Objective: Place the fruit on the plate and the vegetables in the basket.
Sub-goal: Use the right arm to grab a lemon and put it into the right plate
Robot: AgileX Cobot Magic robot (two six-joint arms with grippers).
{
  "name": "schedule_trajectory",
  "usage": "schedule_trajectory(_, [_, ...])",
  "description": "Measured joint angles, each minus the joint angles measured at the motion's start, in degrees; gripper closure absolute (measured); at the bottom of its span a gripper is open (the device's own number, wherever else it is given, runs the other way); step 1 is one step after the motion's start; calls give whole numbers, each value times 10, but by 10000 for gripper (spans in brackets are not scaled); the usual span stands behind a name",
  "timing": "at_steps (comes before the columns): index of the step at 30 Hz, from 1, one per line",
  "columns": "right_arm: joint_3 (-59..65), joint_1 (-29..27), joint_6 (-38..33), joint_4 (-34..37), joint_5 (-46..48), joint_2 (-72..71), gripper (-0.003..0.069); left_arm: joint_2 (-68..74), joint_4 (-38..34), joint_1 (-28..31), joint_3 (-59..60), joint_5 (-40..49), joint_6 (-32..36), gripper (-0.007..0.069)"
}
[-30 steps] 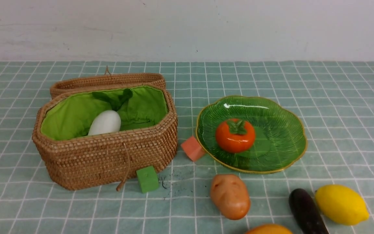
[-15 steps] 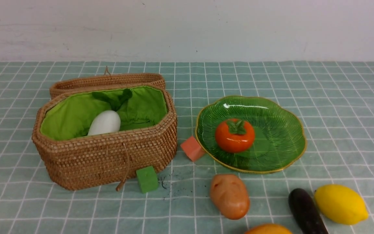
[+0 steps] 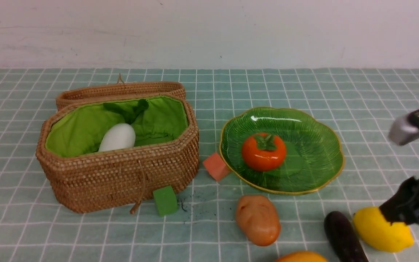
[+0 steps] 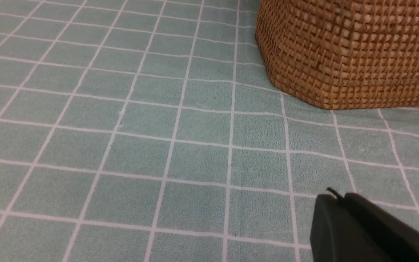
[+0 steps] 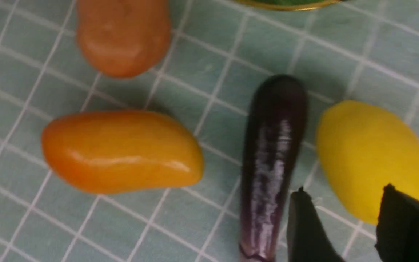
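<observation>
The wicker basket (image 3: 122, 178) stands open at the left with a white radish (image 3: 118, 137) inside. An orange-red fruit (image 3: 263, 152) sits on the green plate (image 3: 315, 163). On the cloth near me lie a potato (image 3: 258, 219), an eggplant (image 3: 342, 236), a lemon (image 3: 378, 233) and a mango (image 3: 300, 257). My right gripper (image 5: 344, 189) hangs open just above the lemon (image 5: 369, 153), one finger beside the eggplant (image 5: 273, 156), and holds nothing. The mango (image 5: 122, 151) lies farther off. My left gripper (image 4: 335, 196) is shut and empty, low over the cloth near the basket (image 4: 351, 54).
A salmon cube (image 3: 215, 166) touches the plate's left rim and a green cube (image 3: 165, 200) lies before the basket. The basket's lid (image 3: 122, 89) rests behind it. A white wall closes the far side of the checked tablecloth (image 3: 376, 91).
My right arm has come into the front view from the right edge and now covers part of the lemon. The fruit, vegetables, basket and plate have not moved.
</observation>
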Motion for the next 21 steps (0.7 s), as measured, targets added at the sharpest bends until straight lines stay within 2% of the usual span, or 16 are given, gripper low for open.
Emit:
schedule_trajectory(3, [0,50,62,-95,4,33,165,0,0,0,0,0,0,607])
schedule_trajectory(4, [0,52,67,-102,4,36,165,0,0,0,0,0,0,607])
schedule_trajectory(5, [0,60,97,-149,4,53,70,0,0,0,0,0,0,607])
schedule_trajectory(6, [0,62,124,-187,-1,70,18,0,0,0,0,0,0,607])
schedule_trajectory(8, [0,63,152,-225,-15,92,-10,0,0,0,0,0,0,607])
schedule_trajectory(11, [-1,63,174,-257,-54,131,-10,0,0,0,0,0,0,607])
schedule_trajectory(14, [-2,63,177,-261,-79,157,0,0,0,0,0,0,0,607])
schedule_trajectory(16, [-4,64,177,-266,-98,199,40,0,0,0,0,0,0,607])
schedule_trajectory(18, [-21,64,168,-269,-80,220,97,0,0,0,0,0,0,607])
schedule_trajectory(21, [-55,64,156,-261,-17,233,103,0,0,0,0,0,0,607])
